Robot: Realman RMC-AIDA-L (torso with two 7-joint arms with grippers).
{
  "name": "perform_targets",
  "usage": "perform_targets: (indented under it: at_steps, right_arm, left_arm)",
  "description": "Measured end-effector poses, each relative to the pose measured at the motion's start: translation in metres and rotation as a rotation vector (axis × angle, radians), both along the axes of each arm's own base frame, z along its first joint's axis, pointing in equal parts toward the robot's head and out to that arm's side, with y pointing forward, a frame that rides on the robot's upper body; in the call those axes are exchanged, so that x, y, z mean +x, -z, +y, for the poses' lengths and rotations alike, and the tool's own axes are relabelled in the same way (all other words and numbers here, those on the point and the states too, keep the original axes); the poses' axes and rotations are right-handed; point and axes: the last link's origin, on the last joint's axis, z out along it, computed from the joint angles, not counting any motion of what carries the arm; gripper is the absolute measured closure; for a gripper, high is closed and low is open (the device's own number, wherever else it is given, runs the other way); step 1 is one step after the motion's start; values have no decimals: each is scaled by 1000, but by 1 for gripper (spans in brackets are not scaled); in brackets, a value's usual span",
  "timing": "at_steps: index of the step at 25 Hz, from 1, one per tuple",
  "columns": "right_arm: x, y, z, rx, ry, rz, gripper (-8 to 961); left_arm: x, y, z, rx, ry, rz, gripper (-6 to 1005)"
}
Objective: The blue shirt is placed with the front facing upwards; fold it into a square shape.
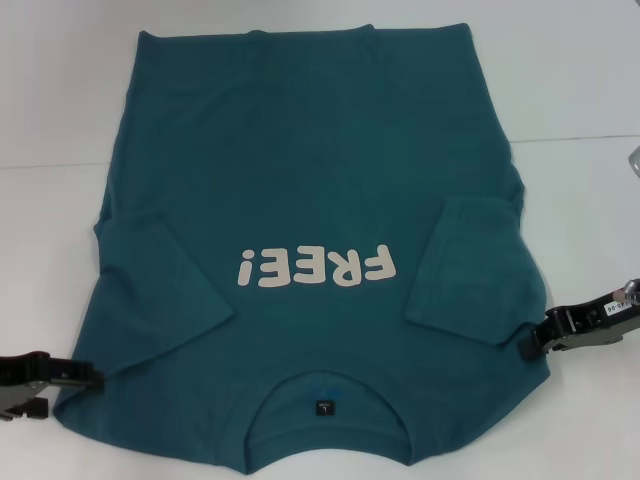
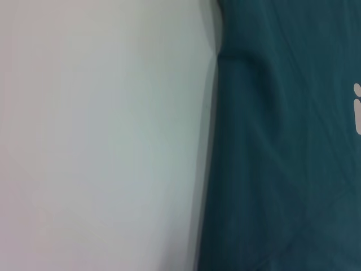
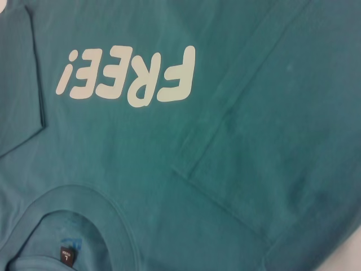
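Note:
The blue shirt [image 1: 300, 170] lies flat on the white table, front up. Its round neckline [image 1: 325, 395] with a small dark label [image 1: 324, 407] is nearest me, and the off-white "FREE!" print [image 1: 315, 267] reads upside down. Both short sleeves [image 1: 165, 300] [image 1: 470, 270] lie folded in on the body. My left gripper [image 1: 60, 392] is low at the near left shoulder corner, open, its upper finger touching the cloth edge. My right gripper [image 1: 535, 340] sits at the near right shoulder edge. The right wrist view shows the print [image 3: 130, 73] and neckline [image 3: 73, 226]; the left wrist view shows the shirt's side edge [image 2: 282, 169].
Bare white table [image 1: 50, 100] surrounds the shirt on the left, right and far side. A small grey object [image 1: 633, 160] pokes in at the right edge. The shirt's hem reaches nearly to the far end of the table.

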Motion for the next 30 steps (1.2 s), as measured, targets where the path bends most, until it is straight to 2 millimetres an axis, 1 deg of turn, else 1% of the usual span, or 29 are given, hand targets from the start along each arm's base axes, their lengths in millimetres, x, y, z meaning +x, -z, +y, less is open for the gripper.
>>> perform_targets:
  at_steps: [10, 30]
  right_arm:
    - [0, 2, -2, -6, -5, 3, 891]
    - [0, 2, -2, -8, -8, 3, 885]
  left_arm:
    - [2, 4, 1, -19, 14, 19, 95]
    - [1, 4, 5, 3, 18, 42, 95]
